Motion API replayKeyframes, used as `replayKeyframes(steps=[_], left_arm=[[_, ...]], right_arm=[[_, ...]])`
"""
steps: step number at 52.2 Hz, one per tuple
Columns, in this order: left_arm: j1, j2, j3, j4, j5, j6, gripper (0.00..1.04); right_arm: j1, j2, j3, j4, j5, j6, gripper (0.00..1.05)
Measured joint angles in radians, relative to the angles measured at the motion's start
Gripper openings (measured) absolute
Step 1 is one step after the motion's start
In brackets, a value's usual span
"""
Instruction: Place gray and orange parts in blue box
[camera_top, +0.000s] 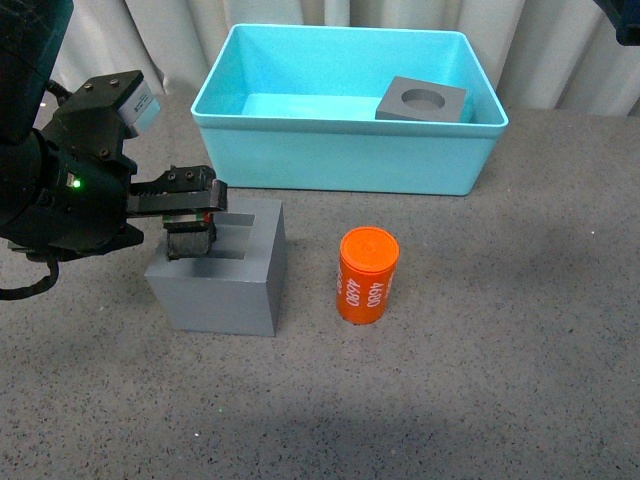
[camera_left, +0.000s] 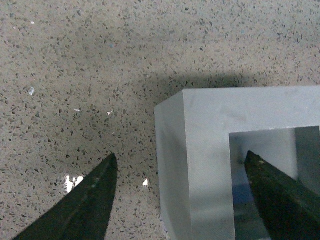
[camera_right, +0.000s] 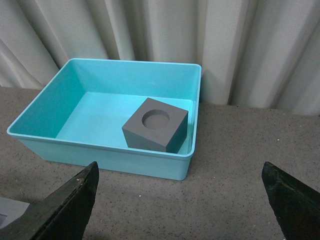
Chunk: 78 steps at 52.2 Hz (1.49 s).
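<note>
— Two gray cubes, is that right? Where are they?

— Yes. The cube with the round hollow (camera_top: 422, 101) lies inside the blue box (camera_top: 340, 150), toward its right end. The cube with the square hollow (camera_top: 225, 290) stands on the counter (camera_top: 500, 350) in front of the box, toward the left.

— And the orange cylinder (camera_top: 367, 277)?

— Upright on the counter, just right of that second cube and not touching it. White "4680" runs down its side.

— What about the left claw (camera_top: 190, 238)?

— Open, and straddling one wall of the cube with the square hollow. One finger (camera_left: 280, 200) reaches down into the hollow. The other hangs outside over the counter, well clear of the wall.

— The right claw (camera_right: 179, 200)?

— Also spread wide and holding nothing. It sits above the counter, on the near side of the box.
</note>
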<state>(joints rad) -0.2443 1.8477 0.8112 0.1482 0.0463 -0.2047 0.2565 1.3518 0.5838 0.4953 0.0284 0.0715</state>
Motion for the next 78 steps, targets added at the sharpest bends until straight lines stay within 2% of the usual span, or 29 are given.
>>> replayKeyframes(steps=[3, 14, 19, 27, 34, 40, 48, 54, 61, 78], left_arm=[[-0.001, 0.002, 0.006, 0.000, -0.007, -0.002, 0.69], [-0.016, 0.003, 0.028, -0.022, -0.042, 0.012, 0.28], [-0.017, -0.006, 0.030, -0.031, -0.043, 0.008, 0.19], [-0.017, -0.064, 0.030, -0.041, -0.051, 0.009, 0.18], [-0.024, -0.148, 0.035, 0.068, -0.134, 0.053, 0.18], [-0.016, -0.193, 0.116, 0.167, -0.112, 0.001, 0.18], [-0.019, -0.100, 0.262, 0.262, -0.101, -0.036, 0.18], [-0.024, 0.048, 0.391, 0.257, -0.126, -0.043, 0.18], [-0.024, 0.229, 0.543, 0.167, -0.133, -0.061, 0.18], [-0.011, 0.401, 0.766, -0.030, -0.146, -0.062, 0.18]], right_arm=[[0.000, 0.000, 0.000, 0.000, 0.000, 0.000, 0.95], [0.000, 0.000, 0.000, 0.000, 0.000, 0.000, 0.95], [0.000, 0.000, 0.000, 0.000, -0.001, 0.000, 0.95], [0.000, 0.000, 0.000, 0.000, 0.000, 0.000, 0.95], [0.000, 0.000, 0.000, 0.000, -0.001, 0.000, 0.95], [0.000, 0.000, 0.000, 0.000, 0.001, 0.000, 0.95], [0.000, 0.000, 0.000, 0.000, 0.000, 0.000, 0.95], [0.000, 0.000, 0.000, 0.000, 0.000, 0.000, 0.95], [0.000, 0.000, 0.000, 0.000, 0.000, 0.000, 0.95], [0.000, 0.000, 0.000, 0.000, 0.000, 0.000, 0.95]])
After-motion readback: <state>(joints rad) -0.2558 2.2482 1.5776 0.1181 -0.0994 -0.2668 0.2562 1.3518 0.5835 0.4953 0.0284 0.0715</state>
